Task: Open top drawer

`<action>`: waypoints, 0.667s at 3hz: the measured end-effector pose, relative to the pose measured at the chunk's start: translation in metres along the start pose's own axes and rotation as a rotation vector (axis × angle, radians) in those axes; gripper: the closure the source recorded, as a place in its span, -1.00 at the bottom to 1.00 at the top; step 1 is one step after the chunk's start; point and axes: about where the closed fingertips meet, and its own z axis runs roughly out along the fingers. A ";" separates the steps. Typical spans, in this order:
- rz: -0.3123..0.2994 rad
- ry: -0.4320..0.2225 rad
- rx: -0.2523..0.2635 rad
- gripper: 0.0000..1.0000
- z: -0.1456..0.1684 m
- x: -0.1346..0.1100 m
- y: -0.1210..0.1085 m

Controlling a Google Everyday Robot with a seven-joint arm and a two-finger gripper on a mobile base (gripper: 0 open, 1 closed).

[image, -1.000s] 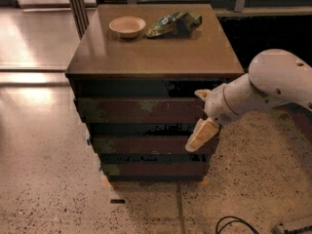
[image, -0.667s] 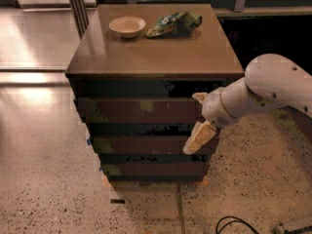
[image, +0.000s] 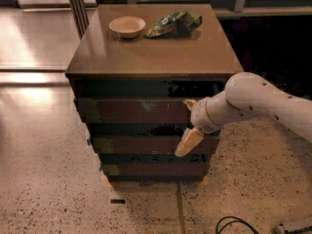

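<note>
Both fingers [image: 188, 141] of the gripper [image: 184, 127] spread wide at right end of top drawer [image: 131, 111].

I have only the one view to work from. It looks down from above and in front of the cabinet [image: 156, 52], taking in its top and its drawer fronts, near enough that the cabinet fills the middle of the frame. Floor [image: 39, 140] shows along the left and bottom. The arm [image: 263, 99] enters from the right edge; the gripper [image: 189, 123] sits right of centre, at the top drawer [image: 131, 112], fingers spread.
</note>
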 end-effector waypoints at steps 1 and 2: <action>0.000 0.000 0.000 -1.00 0.000 0.000 0.000; -0.015 -0.005 0.009 -1.00 0.005 -0.001 -0.002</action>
